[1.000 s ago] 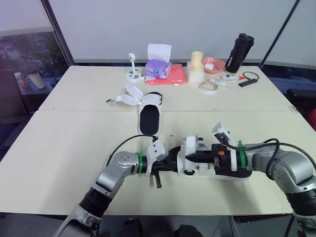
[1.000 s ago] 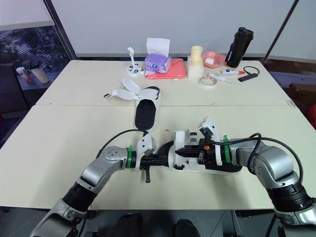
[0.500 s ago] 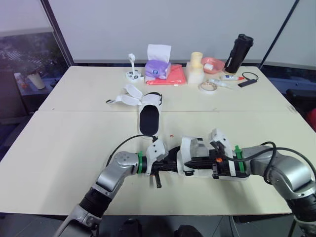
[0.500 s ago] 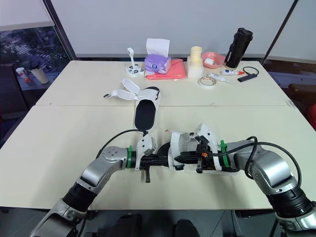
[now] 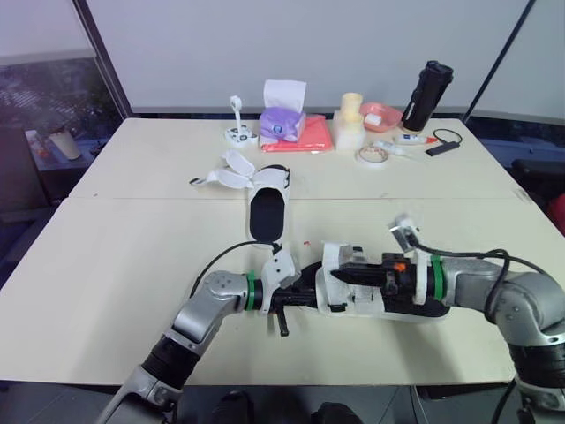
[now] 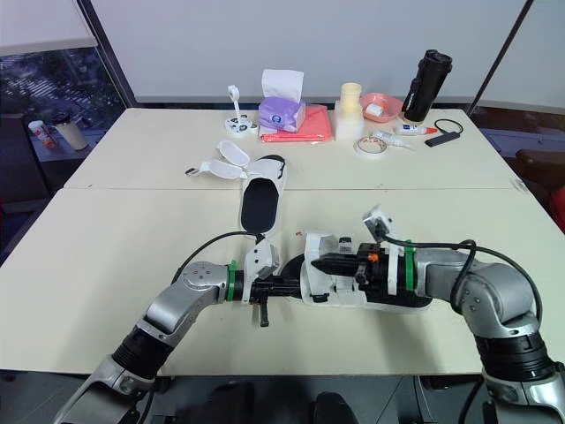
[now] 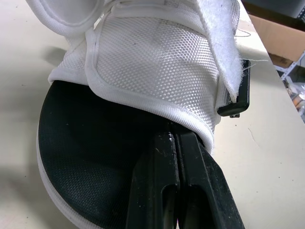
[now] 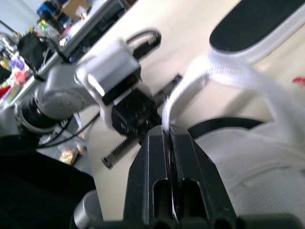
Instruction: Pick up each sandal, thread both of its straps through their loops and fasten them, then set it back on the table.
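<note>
Overhead, the near sandal [image 5: 357, 296] lies on the table [image 5: 115, 265] between the left gripper [image 5: 309, 299] and the right gripper [image 5: 340, 276]; the second sandal [image 5: 267, 208] sits farther back. From the left wrist, closed fingers [image 7: 155, 181] rest on its black insole. From the right wrist, closed fingers [image 8: 151, 162] clamp its white strap [image 8: 219, 74].

Bright, even, diffuse light; faint soft shadow beside sandal [image 7: 157, 76] on table [image 7: 19, 95].

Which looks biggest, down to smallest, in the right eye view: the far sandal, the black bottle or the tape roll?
1. far sandal, though it lies nearer the camera than the others
2. black bottle
3. tape roll, plainly the smallest
</note>
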Available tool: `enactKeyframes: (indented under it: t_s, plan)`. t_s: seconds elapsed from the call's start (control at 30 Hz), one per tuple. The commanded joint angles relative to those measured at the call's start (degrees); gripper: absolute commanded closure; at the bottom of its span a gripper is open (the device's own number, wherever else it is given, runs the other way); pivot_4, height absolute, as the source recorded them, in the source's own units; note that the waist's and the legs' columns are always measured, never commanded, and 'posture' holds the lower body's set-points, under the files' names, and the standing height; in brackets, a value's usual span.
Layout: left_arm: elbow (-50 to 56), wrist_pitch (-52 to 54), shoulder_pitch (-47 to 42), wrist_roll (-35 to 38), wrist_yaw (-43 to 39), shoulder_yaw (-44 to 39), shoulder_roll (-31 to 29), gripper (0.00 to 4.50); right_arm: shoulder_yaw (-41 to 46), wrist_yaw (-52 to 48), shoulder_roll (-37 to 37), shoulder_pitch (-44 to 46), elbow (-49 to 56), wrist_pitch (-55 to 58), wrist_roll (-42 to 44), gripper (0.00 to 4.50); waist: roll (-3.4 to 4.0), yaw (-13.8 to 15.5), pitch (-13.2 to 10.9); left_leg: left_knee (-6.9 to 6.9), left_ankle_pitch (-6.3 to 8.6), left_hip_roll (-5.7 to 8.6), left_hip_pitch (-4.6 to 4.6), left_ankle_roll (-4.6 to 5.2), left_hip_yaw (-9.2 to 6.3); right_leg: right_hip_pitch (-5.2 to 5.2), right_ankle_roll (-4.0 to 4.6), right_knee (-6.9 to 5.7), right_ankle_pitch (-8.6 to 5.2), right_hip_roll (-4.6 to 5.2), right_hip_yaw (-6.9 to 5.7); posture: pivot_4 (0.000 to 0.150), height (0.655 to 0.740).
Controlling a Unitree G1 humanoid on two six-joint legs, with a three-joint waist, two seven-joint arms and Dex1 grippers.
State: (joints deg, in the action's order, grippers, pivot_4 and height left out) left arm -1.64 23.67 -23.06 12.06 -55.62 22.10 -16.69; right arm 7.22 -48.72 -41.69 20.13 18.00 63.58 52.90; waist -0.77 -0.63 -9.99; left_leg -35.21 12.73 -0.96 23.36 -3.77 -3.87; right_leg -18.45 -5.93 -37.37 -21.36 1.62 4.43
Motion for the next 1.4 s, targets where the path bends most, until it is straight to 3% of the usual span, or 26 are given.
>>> enactKeyframes:
  t_s: [0.03, 0.3, 0.4, 0.63, 0.77, 0.87, 1.07, 1.1, 1.4]
  plan:
    - [-4.88, 4.56, 2.95, -2.4, 0.38, 3.13, -1.51, 4.5, 1.7, 1.42, 0.3, 0.08, 3.2, 1.43, 3.2, 4.43, 0.01, -0.02, 0.0, 0.01, 0.0, 0.0, 0.0, 0.0, 0.0, -0.01, 0.0, 0.0, 0.0, 0.0, 0.0, 0.15, 0.74]
    - [-4.94, 4.57, 2.96, -2.47, 0.25, 3.34, -1.46, 4.5, 1.23, 3.11, 0.38, -1.27, 5.22, 2.06, 4.67, 4.43, 0.01, -0.02, 0.0, 0.02, 0.0, 0.0, 0.0, 0.0, 0.01, -0.01, 0.0, 0.0, 0.0, 0.0, 0.01, 0.15, 0.74]
    - [-4.99, 4.63, 3.02, -2.42, 0.34, 3.28, -1.37, 4.5, 0.14, 3.28, 0.02, -1.97, 5.43, 0.46, 3.11, 3.63, 0.01, -0.01, 0.01, 0.02, 0.0, 0.0, 0.0, 0.0, 0.01, -0.01, 0.0, 0.01, 0.0, 0.0, 0.0, 0.15, 0.74]
    - [-5.19, 4.74, 3.07, -2.26, 0.49, 3.07, -1.27, 4.5, -0.43, 2.91, -1.09, -2.15, 5.22, -0.23, 2.41, 0.05, 0.01, -0.01, 0.0, 0.02, 0.0, 0.0, 0.0, 0.0, 0.01, -0.02, 0.0, 0.01, 0.0, 0.0, 0.01, 0.15, 0.74]
    - [-5.3, 4.82, 3.11, -2.07, 0.66, 2.95, -1.2, 4.5, 0.22, 3.67, -0.71, -1.47, 4.88, 1.15, 4.1, 0.05, 0.01, -0.01, 0.01, 0.02, 0.0, 0.0, 0.0, 0.0, 0.01, -0.02, 0.0, 0.01, 0.0, 0.0, 0.01, 0.15, 0.74]
    - [-5.13, 4.98, 3.18, -1.89, 0.83, 2.87, -1.26, 4.5, 0.59, 4.57, -0.01, -1.48, 5.65, 1.78, 5.42, 1.03, 0.01, 0.0, 0.01, 0.02, 0.0, 0.0, 0.0, 0.0, 0.01, -0.02, 0.0, 0.01, 0.0, 0.0, 0.01, 0.15, 0.74]
    - [-5.17, 5.24, 3.13, -1.47, 1.2, 2.81, -1.23, 4.5, -0.18, 6.27, 0.89, -1.94, 6.88, 0.85, 5.22, 4.11, 0.01, -0.01, 0.01, 0.02, 0.0, 0.0, 0.0, 0.0, 0.01, -0.02, 0.0, 0.01, 0.0, 0.0, 0.01, 0.15, 0.74]
    - [-5.17, 5.26, 3.14, -1.44, 1.23, 2.81, -1.24, 4.5, -0.31, 6.48, 0.88, -2.04, 7.04, 0.68, 4.96, 4.46, 0.01, -0.01, 0.01, 0.02, 0.0, 0.0, 0.0, 0.0, 0.01, -0.02, 0.0, 0.01, 0.0, 0.0, 0.01, 0.15, 0.74]
    - [-5.15, 5.39, 3.24, -1.45, 1.39, 2.78, -1.31, 4.5, -3.39, 4.83, -3.03, -5.5, 8.96, -0.85, 0.93, 4.46, 0.0, 0.0, 0.01, 0.03, 0.0, 0.0, 0.01, 0.0, 0.0, -0.02, 0.0, 0.03, 0.0, 0.01, 0.01, 0.15, 0.74]
